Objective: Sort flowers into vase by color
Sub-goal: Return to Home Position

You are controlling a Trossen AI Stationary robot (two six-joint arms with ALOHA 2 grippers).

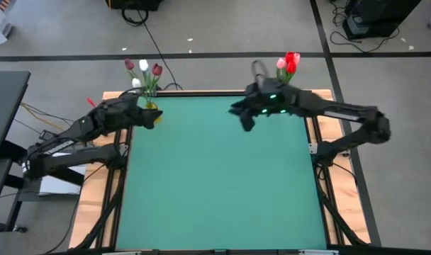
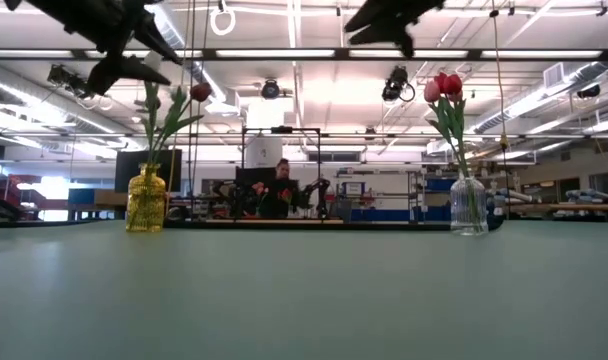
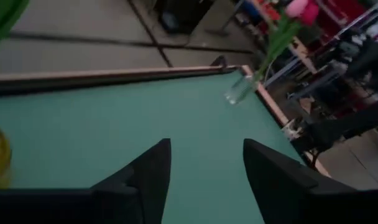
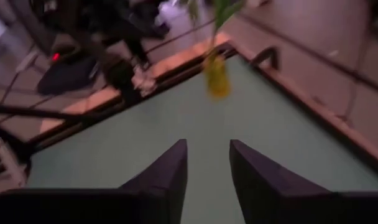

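A yellow vase (image 1: 151, 106) stands at the table's far left corner and holds white and dark red flowers (image 1: 143, 67). At the far right corner a clear vase (image 2: 468, 205) holds pink and red flowers (image 1: 290, 62). My left gripper (image 1: 157, 119) hovers beside the yellow vase, above the table. In the left wrist view it (image 3: 206, 168) is open with nothing between its fingers. My right gripper (image 1: 242, 120) hangs in the air left of the clear vase. The right wrist view shows it (image 4: 207, 158) open and empty, pointing toward the yellow vase (image 4: 216, 74).
The green mat (image 1: 215, 177) covers the table inside a wooden border (image 1: 322, 95). Cables lie on the floor beyond the far edge. In the low view a person (image 2: 281, 185) sits in the room far behind the table.
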